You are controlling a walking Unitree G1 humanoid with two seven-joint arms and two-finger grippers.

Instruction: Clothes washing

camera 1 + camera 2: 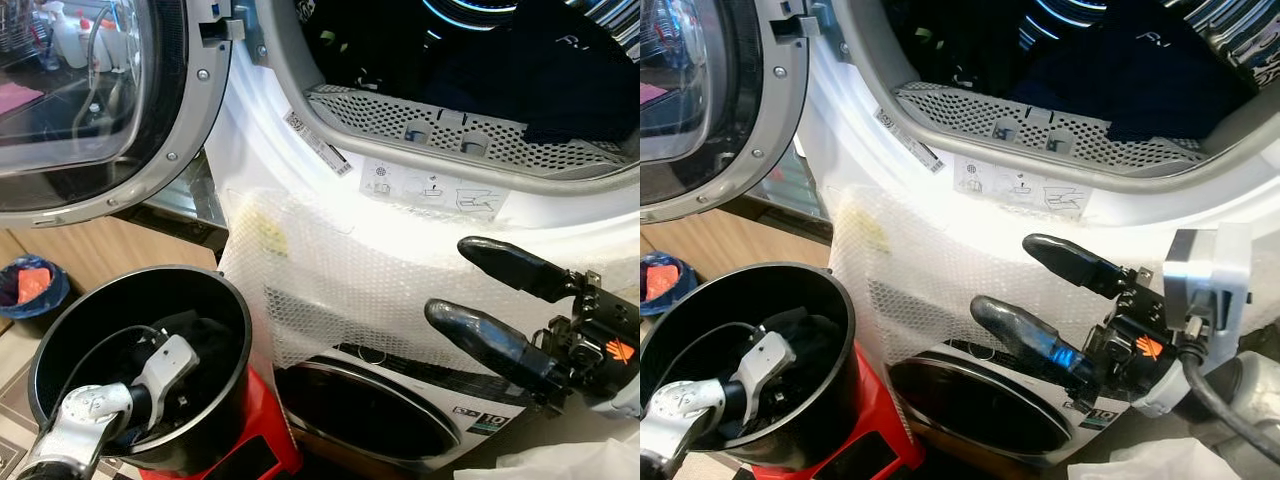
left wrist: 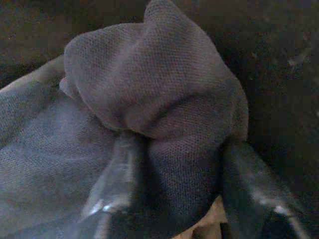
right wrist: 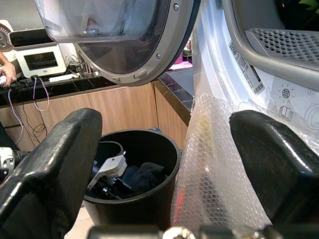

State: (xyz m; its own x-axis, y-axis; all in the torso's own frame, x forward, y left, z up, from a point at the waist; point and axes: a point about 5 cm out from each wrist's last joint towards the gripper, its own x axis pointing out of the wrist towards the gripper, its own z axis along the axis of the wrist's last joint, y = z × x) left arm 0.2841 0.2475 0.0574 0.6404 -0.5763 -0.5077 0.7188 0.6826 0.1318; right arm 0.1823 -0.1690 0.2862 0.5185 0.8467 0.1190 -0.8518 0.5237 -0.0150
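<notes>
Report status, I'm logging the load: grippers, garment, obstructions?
Left gripper down in black bin, jaws shut on dark garment. Right gripper open, empty, before bubble wrap on the washer front. Upper drum door open.

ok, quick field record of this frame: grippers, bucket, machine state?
left gripper: down inside the round black plastic bucket, shut on a fold of the dark mesh garment
right gripper: open, holding nothing, in front of the machine
white front-loading machine: round glass door swung open, dark clothes in the drum
sheet of clear bubble wrap: covers the machine's front panel below the opening
</notes>
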